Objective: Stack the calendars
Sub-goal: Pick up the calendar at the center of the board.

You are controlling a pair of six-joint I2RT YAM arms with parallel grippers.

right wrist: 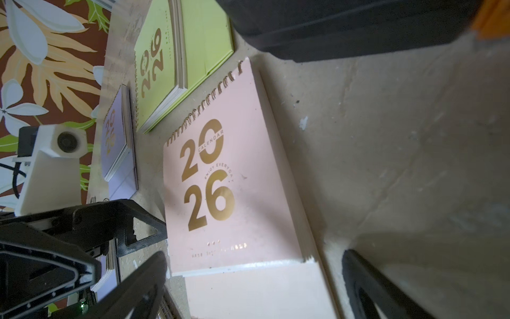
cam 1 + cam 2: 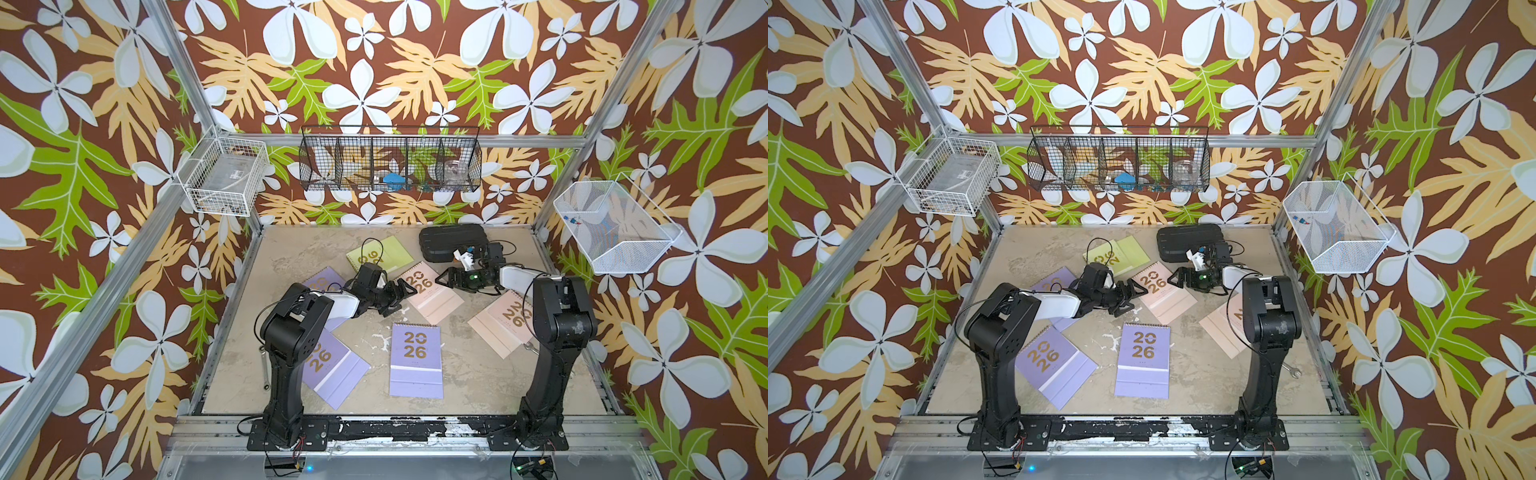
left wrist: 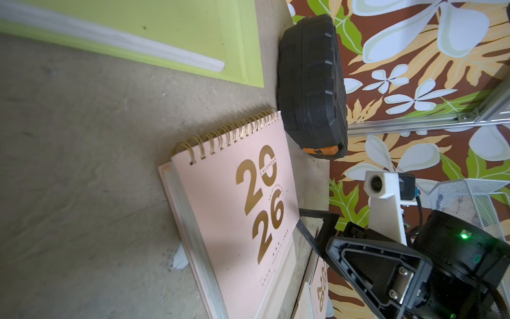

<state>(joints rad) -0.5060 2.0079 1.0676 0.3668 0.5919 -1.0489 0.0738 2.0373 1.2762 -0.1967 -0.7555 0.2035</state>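
None of the six calendars [image 2: 417, 359] is stacked yet: they lie flat and scattered on the table [image 2: 465, 374]. The left gripper [image 2: 399, 297] and right gripper [image 2: 444, 279], both with jaws wide apart and empty, flank the middle pink calendar [image 2: 432, 297] from left and right. That calendar lies flush on the table, so a finger may shove it toward the black case [image 2: 453, 241] rather than get under it, and with both arms so close over one calendar the grippers could also collide.
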